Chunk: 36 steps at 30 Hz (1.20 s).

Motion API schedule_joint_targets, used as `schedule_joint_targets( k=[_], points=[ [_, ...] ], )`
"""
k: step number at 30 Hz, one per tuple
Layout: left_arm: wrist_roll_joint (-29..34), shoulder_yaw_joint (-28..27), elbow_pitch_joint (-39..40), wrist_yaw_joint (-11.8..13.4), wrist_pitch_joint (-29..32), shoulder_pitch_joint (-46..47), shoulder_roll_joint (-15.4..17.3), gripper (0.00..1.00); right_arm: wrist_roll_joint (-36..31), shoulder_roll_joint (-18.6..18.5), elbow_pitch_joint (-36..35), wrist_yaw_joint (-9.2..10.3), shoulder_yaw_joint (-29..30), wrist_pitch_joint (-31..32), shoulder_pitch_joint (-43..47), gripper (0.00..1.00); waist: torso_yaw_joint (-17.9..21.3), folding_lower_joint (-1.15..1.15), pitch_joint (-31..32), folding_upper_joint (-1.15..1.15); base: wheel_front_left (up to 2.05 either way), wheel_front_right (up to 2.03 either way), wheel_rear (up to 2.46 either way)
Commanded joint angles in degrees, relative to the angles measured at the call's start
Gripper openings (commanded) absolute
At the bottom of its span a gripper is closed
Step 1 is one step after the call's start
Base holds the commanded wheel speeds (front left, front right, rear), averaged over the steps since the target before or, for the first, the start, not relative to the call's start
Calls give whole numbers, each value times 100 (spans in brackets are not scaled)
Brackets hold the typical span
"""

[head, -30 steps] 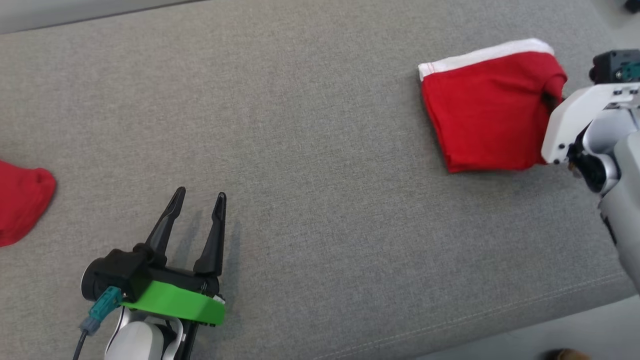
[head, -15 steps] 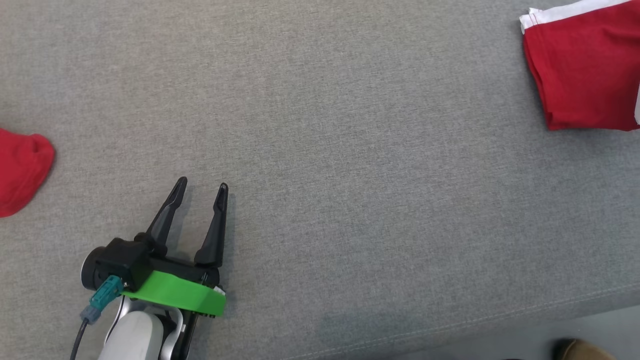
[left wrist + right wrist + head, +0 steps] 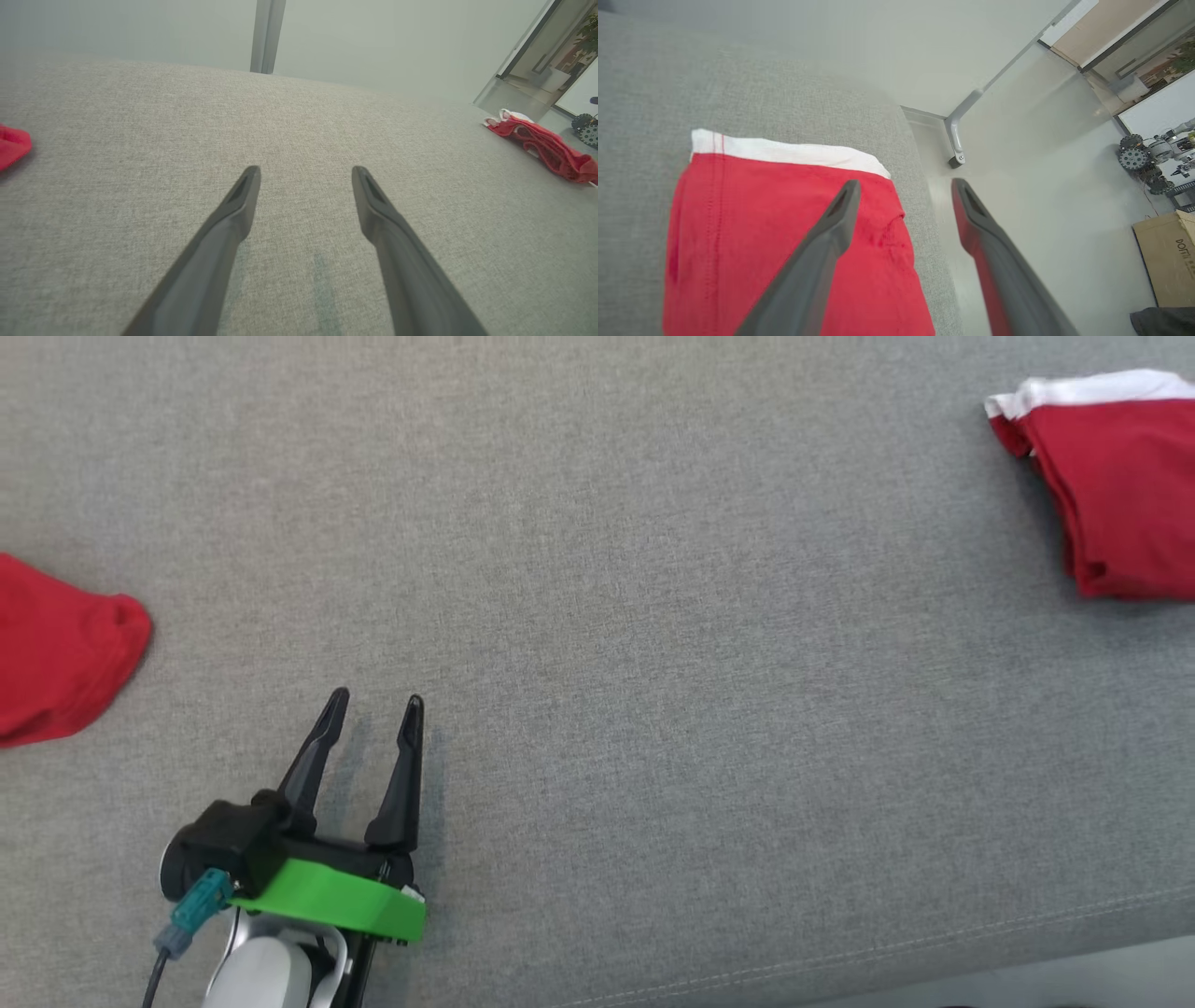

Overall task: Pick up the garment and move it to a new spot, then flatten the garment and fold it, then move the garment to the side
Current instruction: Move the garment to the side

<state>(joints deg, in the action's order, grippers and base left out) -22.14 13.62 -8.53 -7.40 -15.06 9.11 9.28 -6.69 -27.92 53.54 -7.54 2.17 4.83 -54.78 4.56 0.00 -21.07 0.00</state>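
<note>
Two in red: folded garment [image 3: 1130,495] right, second cloth [image 3: 61,653] left.

The upholstered surface [image 3: 653,663] is grey woven cloth, matt and coarse-grained, with a stitched seam along its near edge. The folded garment [image 3: 1130,495] is soft red knit cloth, matt, sewn with rows of stitching and edged by a white waistband [image 3: 1092,390] of cloth; the second red garment [image 3: 56,653] looks like the same fabric. The left gripper [image 3: 375,700] has smooth matt black plastic fingers, a bright green plastic collar [image 3: 327,901] with a slight gloss and a teal plastic plug [image 3: 196,901]. The right gripper [image 3: 906,184] has fingers of the same dark plastic. The floor [image 3: 1041,186] is smooth with a faint sheen, the grey bracket [image 3: 959,126] looks like painted metal, and the box [image 3: 1167,252] is brown cardboard.
</note>
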Motion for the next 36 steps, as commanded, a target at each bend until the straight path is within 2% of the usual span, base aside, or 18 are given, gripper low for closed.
schedule_joint_targets(
  k=[1, 6, 10, 15, 20, 23, 31, 36],
  points=[
    [-44, -32, -12, -17, -15, -109, -29, 100, 3, 56, -78, 10, 42, -139, 107, 100, 28, 0, 261, 0, 0, 0, 0],
    [14, -176, -64, -17, -15, -414, -176, 100, 143, 331, -685, 10, 119, -980, 591, 100, 6, 0, 808, 0, 0, 0, 0],
    [66, -291, -182, -17, -15, -700, -246, 100, 552, 582, -1363, 10, 38, -1458, 1303, 100, -100, 0, 1262, 0, 0, 0, 0],
    [136, -500, -356, -14, -14, -1031, -289, 100, 958, 697, -2475, 10, 41, -1687, 2516, 100, -233, 0, 1684, 0, 0, 0, 0],
    [250, -703, -517, 19, -15, -1245, -290, 100, 1108, 1077, -3503, 10, 330, -1848, 3697, 100, -348, 0, 1929, 0, 0, 0, 0],
    [350, -833, -640, 36, -15, -1311, -258, 100, 1054, 1352, -3914, 10, 203, -1934, 4397, 100, -415, 0, 2020, 0, 0, 0, 0],
    [498, -1292, -763, 140, -15, -1366, -359, 100, 1013, 1832, -3973, 10, 1, -2010, 5095, 100, -518, 0, 2056, 0, 0, 0, 0],
    [590, -1519, -838, 111, -15, -1405, -450, 100, 905, 2088, -4106, 10, -5, -2004, 5414, 100, -581, 0, 2020, 0, 0, 0, 0]
  ],
)
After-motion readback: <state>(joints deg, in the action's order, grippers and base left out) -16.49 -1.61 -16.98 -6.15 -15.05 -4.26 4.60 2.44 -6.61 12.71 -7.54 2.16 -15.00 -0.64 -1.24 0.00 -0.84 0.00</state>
